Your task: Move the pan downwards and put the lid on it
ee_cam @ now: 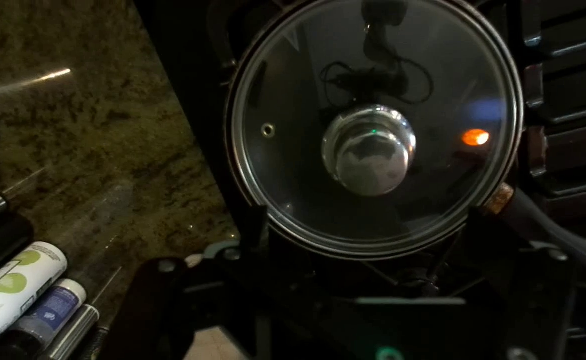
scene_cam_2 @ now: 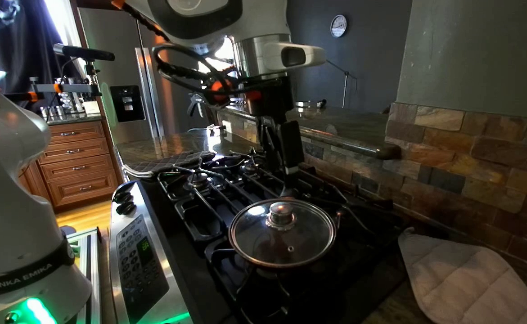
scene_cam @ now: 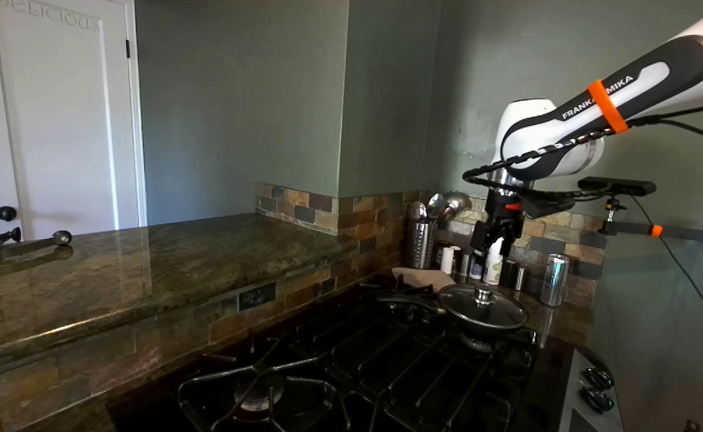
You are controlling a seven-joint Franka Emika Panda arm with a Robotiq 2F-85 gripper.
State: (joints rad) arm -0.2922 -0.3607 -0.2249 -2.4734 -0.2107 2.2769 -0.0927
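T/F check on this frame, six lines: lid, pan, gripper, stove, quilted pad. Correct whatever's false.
1. The lid sits on the pan. True.
2. The gripper is clamped on the knob. False: it stands open, clear of the lid.
3. The knob is black. False: it is shiny silver.
4. The pan is on the stove. True.
5. The pale quilted pad lies beneath the pan. False: it lies apart from it.
6. The stove's display glows green. True.

I stood in a kitchen; a gas stove [scene_cam: 375,360], steel refrigerator [scene_cam_2: 123,65] and wooden drawers [scene_cam_2: 78,158] showed as much.
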